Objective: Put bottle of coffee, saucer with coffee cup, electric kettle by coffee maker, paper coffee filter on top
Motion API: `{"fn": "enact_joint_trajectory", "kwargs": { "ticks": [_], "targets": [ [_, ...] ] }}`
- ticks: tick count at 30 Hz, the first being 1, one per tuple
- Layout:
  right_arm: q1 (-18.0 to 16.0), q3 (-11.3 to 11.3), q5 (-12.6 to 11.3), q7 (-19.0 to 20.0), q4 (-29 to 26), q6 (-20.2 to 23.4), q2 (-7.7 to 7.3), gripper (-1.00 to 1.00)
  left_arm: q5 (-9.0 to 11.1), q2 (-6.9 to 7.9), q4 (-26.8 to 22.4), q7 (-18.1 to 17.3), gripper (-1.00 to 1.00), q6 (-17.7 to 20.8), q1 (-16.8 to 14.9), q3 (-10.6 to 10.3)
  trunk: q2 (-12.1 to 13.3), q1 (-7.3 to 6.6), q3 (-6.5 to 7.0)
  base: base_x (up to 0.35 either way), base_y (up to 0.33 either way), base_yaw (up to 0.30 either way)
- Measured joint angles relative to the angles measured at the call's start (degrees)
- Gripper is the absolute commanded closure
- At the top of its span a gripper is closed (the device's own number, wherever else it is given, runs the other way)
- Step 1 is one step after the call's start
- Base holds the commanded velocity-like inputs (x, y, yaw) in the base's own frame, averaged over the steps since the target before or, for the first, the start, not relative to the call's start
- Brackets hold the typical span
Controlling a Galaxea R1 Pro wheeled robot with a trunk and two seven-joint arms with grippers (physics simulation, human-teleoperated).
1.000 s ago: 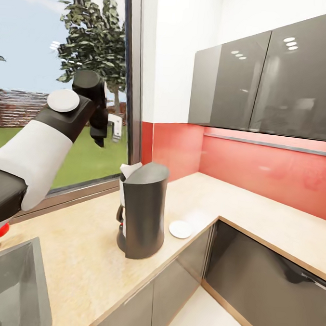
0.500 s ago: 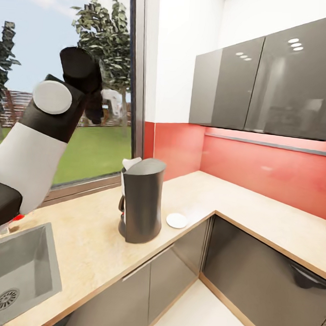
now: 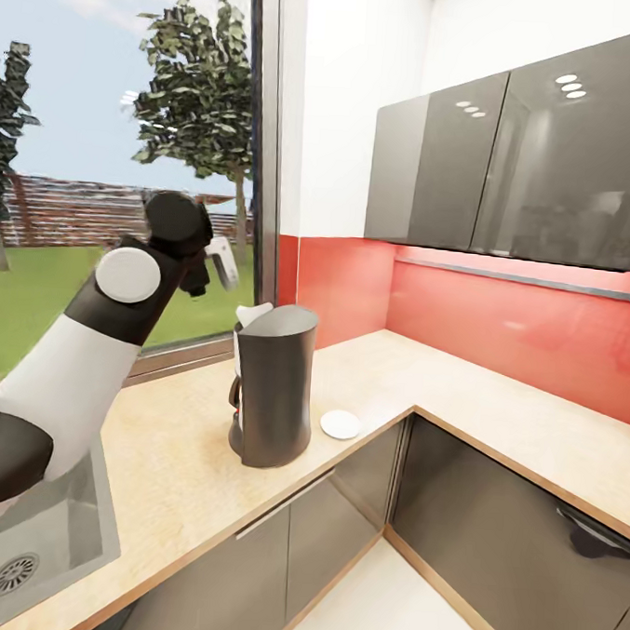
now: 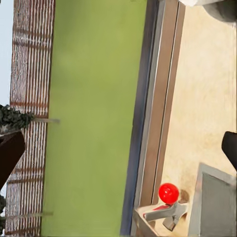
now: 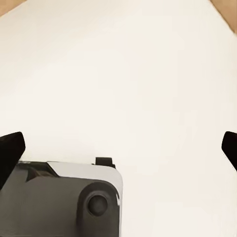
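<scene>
While the left gripper (image 3: 211, 269) hangs spread and empty, the dark grey coffee maker (image 3: 273, 385) stands upright, white-topped.

I'm looking at an L-shaped beige counter (image 3: 496, 410) with dark grey base cabinets (image 3: 515, 551) below and glossy grey wall cabinets (image 3: 521, 150) above. A red backsplash (image 3: 501, 326) runs behind it under a white wall (image 3: 356, 103). On my left a tall window (image 3: 120, 154) shows lawn, trees and a fence. A steel sink (image 3: 49, 541) sits in the counter, with a red-knobbed tap (image 4: 168, 197) beside it. The floor (image 3: 380, 617) is pale.
</scene>
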Motion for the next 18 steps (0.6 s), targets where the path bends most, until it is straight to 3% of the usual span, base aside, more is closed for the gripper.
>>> {"fn": "enact_joint_trajectory", "kwargs": {
  "ticks": [3,6,11,13,15,18],
  "targets": [
    [0.0,-0.1,0.1,-0.1,0.0,-0.8,0.00,-1.00,0.4,-0.18,-0.3,0.0,-1.00,4.3,1.7,-0.1,0.0,0.00,0.00,0.000,0.000,0.000],
    [0.0,-0.1,0.1,-0.1,0.0,-0.9,0.00,-1.00,0.5,-0.84,-0.7,0.0,-1.00,5.2,2.0,-0.2,0.0,0.00,0.00,0.000,0.000,0.000],
    [0.0,-0.1,0.1,-0.2,0.1,-1.0,0.08,-1.00,0.6,-1.36,-5.7,0.0,-1.00,5.7,3.5,0.3,0.0,0.00,0.00,0.000,0.000,0.131],
    [0.0,-0.1,0.1,-0.2,0.1,-1.1,0.09,-1.00,0.7,-1.35,-7.9,0.0,-1.00,5.8,5.4,2.5,0.0,0.00,0.00,0.000,0.000,0.259],
    [0.0,-0.1,0.1,-0.2,0.0,-1.1,0.09,-1.00,0.7,-1.42,-10.0,0.0,-1.00,5.8,8.2,6.6,0.0,0.00,0.00,0.000,0.000,0.273],
    [0.0,-0.2,0.1,-0.2,0.0,-1.1,0.09,-1.00,0.7,-1.45,-11.3,0.0,-1.00,5.8,11.0,10.7,0.0,0.00,0.00,0.000,0.000,0.276]
  ]
}}
